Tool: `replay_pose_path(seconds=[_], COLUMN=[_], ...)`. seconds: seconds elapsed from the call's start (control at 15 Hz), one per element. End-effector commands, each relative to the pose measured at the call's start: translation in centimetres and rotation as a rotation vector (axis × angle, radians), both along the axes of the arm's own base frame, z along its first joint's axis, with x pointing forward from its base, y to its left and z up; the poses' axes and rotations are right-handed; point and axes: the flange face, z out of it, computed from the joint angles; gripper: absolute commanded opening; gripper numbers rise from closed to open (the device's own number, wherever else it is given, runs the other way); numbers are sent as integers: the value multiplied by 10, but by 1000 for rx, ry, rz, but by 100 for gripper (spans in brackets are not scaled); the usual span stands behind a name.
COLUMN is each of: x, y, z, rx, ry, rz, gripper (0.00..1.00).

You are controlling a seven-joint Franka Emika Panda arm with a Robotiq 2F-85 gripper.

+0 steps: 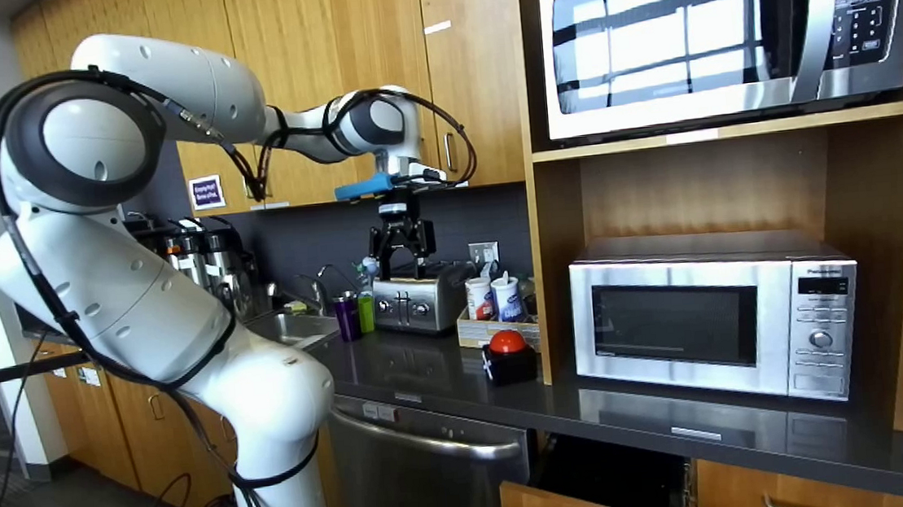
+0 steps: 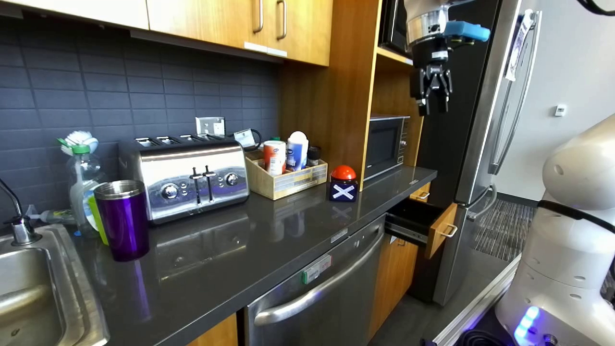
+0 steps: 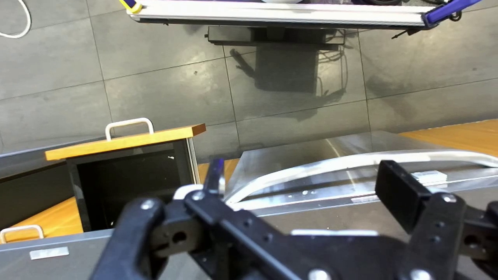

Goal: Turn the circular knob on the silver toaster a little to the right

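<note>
The silver toaster (image 2: pixel 192 161) stands on the dark counter against the tiled wall, its shiny front bearing two levers between a left circular knob (image 2: pixel 169 191) and a right circular knob (image 2: pixel 231 179). An exterior view shows the same toaster (image 1: pixel 398 293) from farther off; which knob the task means cannot be told. My gripper (image 2: pixel 433 108) points down, high in the air and well away from the toaster, though it overlaps the toaster's top in an exterior view (image 1: pixel 401 268). In the wrist view the gripper (image 3: pixel 303 171) is open with nothing between its fingers; the toaster is out of that view.
Beside the toaster are a purple tumbler (image 2: pixel 122 223) and a wooden box (image 2: pixel 300 181) holding canisters. A red dome button (image 2: pixel 343 173) sits near the cabinet side. Below the counter a drawer (image 2: pixel 442 230) is pulled out, next to the dishwasher handle (image 2: pixel 317 293).
</note>
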Motion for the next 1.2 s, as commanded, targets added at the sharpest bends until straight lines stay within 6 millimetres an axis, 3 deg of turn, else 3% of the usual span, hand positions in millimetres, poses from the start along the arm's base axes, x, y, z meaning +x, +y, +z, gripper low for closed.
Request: replay_pose_path(seconds=[0.0,0.27,0.8,1.13], x=[8,27,81,104], y=[21,55,157,187], z=[-5,-19,-75,-91], rx=[2,41,128,139], ry=[0,-20,-102,-130], rz=[40,41,32,89], gripper=[100,100,100,100])
